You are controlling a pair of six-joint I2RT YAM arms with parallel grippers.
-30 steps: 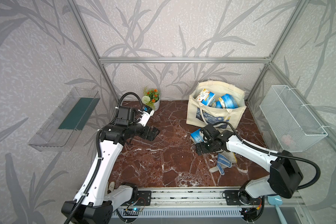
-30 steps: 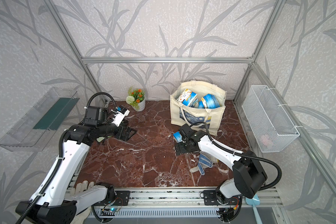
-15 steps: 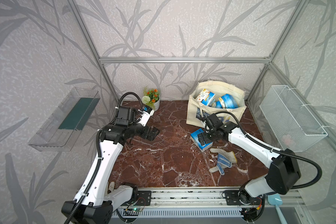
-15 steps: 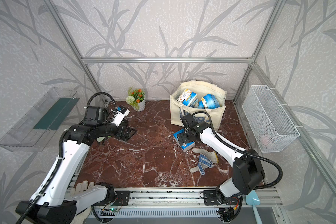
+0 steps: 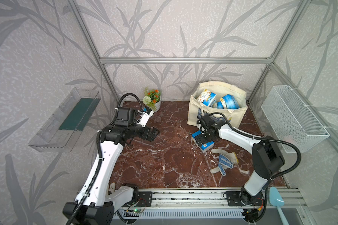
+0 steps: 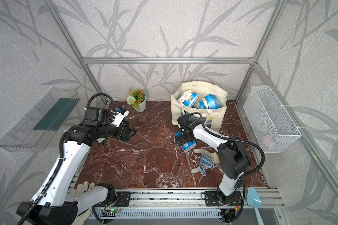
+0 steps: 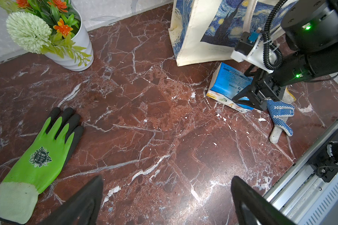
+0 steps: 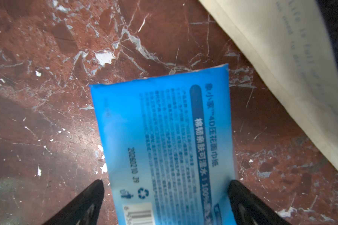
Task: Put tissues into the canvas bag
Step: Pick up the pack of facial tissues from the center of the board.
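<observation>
The right gripper (image 8: 166, 183) stands spread wide and grips nothing yet. Its two fingers (image 8: 94, 196) straddle the middle of a blue tissue pack (image 8: 164, 126) that lies flat on the surface (image 5: 164, 155). In the right wrist view the pack's long axis runs straight away from the gripper, between the fingers, so the closing line crosses the pack's short width. A sliver of marble shows between one finger and the pack. The other finger sits at the pack's edge, and whether it touches cannot be told.

In both top views the right gripper (image 5: 200, 138) covers the middle of the pack (image 5: 208, 146), and one end shows past it toward the middle of the surface. The other end reaches toward a dotted glove (image 5: 223, 161) just beside it.

The canvas bag (image 5: 192, 114) stands upright and open-mouthed, just beyond the pack toward the back wall. Several packs (image 5: 206, 97) are already heaped inside it.

The left gripper (image 5: 152, 134) is also wide open and empty. It hangs well apart across the surface, so the right arm is plainly the nearer one.

The coming move likely needs only a squeeze across the narrow sides, then a lift high enough to clear the bag's rim. Though the grip sits near the middle, the soft pack may sag or pivot.
</observation>
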